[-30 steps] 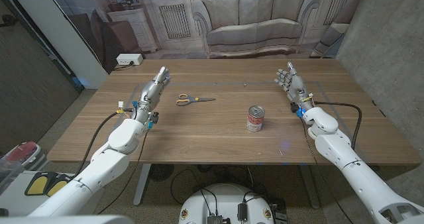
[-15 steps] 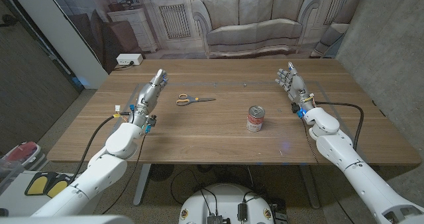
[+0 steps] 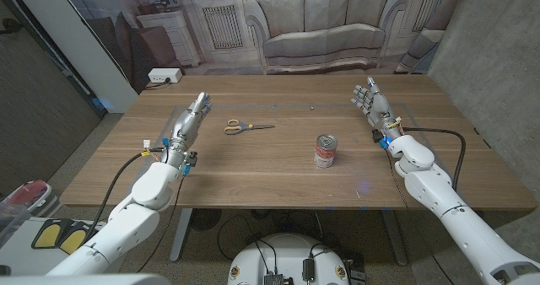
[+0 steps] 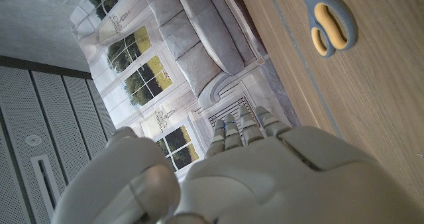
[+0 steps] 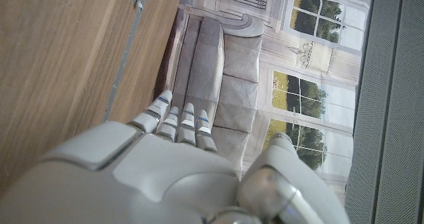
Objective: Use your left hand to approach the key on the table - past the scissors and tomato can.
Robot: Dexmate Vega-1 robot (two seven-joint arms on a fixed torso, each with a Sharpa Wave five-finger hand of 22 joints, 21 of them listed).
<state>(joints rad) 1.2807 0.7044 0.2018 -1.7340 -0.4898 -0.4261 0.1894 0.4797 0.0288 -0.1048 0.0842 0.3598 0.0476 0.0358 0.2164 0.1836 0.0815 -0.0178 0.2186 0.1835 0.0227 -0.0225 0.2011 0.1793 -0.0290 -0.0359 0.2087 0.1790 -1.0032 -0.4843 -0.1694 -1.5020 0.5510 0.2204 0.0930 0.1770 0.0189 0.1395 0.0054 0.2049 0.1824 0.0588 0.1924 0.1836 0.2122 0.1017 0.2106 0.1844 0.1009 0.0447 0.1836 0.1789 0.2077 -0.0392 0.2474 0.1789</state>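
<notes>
Since a second ago the left hand (image 3: 191, 118) has drifted a little toward the robot's left and pulled slightly away from the yellow-handled scissors (image 3: 245, 127), while the right hand (image 3: 372, 104) has barely shifted. Now the left hand stands over the wooden table (image 3: 253, 175) with its fingers stretched out straight, side by side, holding nothing; whether it touches the wood is hard to tell from the head view. In the left wrist view the palm side of that hand (image 4: 252, 177) takes up much of the frame, its fingertips reach toward the printed backdrop of a grey sofa and windows, and the scissors (image 4: 329, 22) are cut off at the picture's edge, so that only the yellow loops and a stub of grey blade show. They lie flat, just beside the left hand, blades pointing toward the robot's right. A small red-and-white tomato can with a silver lid (image 3: 326, 150) stands upright near the table's middle, well apart from both hands. A tiny dark speck (image 3: 311, 108) lies beyond the scissors and can, toward the far edge; it may be the key, but it is too small to make out. The right hand (image 5: 165, 164) is raised on the robot's right, fingers extended and gently apart, holding nothing.
</notes>
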